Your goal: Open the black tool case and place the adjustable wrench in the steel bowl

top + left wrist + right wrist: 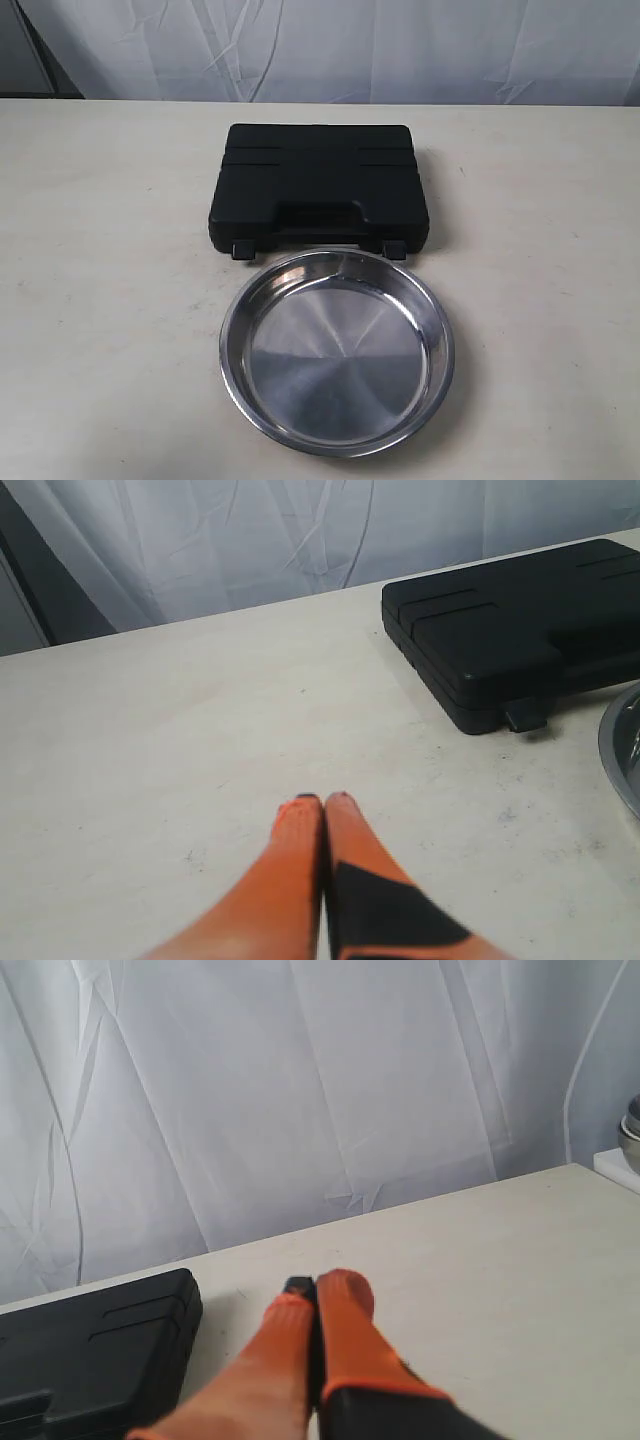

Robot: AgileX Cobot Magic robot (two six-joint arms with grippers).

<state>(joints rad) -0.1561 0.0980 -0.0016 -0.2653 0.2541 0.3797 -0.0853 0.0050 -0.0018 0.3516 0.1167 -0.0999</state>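
In the exterior view, the black tool case [318,185] lies flat on the pale table [100,300], at the middle and toward the white curtain [320,50]. Its lid is down. The moulded handle and the two latches [243,250] are on the side that faces the steel bowl [337,360]. The bowl stands upright on the table just beside this side of the case. Its rolled rim comes between the two latches, and I cannot tell if it touches the case.

In the left wrist view, the left gripper [323,802] is above bare table. Its two orange fingers [295,860] lie pressed together along their length, with no gap at the tips and nothing between them. The case [520,630] is well apart from the tips, with one latch [527,716] showing at its near corner. A small part of the bowl's rim [622,750] shows at the picture's edge, near this latch.

In the right wrist view, the right gripper [318,1290] also has its orange fingers [345,1340] closed against each other and holds nothing. One corner of the case [90,1350] lies on the table near the fingers, apart from them. The curtain [300,1090] hangs behind the table edge.
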